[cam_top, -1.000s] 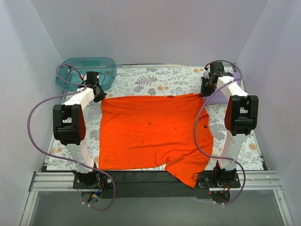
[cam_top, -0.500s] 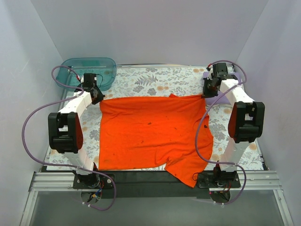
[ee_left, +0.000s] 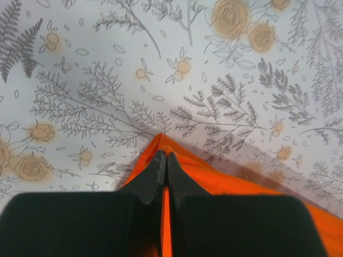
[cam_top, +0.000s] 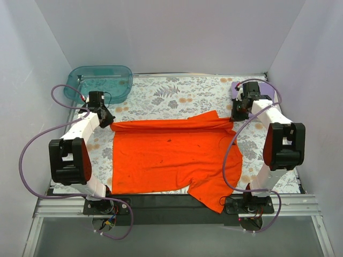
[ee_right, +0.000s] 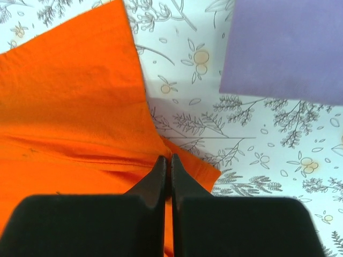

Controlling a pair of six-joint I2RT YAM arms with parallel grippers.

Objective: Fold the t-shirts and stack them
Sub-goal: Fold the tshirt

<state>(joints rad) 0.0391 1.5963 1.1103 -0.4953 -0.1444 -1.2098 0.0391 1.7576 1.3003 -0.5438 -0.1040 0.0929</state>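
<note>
Orange-red t-shirt spread on table, far edge rolled over; left gripper, right gripper each clamped on far corner. Best practice: draw both corners evenly toward near hem, edge taut. Count: two t-shirts, lavender t-shirt far right; one teal tub

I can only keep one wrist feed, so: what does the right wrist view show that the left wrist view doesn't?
Only the right wrist view shows the purple shirt, lying flat at upper right, apart from the orange shirt. It also shows the right gripper and a broad stretch of creased orange cloth. Only the left wrist view shows the left gripper, with just a small orange corner. Both show closed fingers pinching the orange shirt's edge over the floral table cover.
</note>
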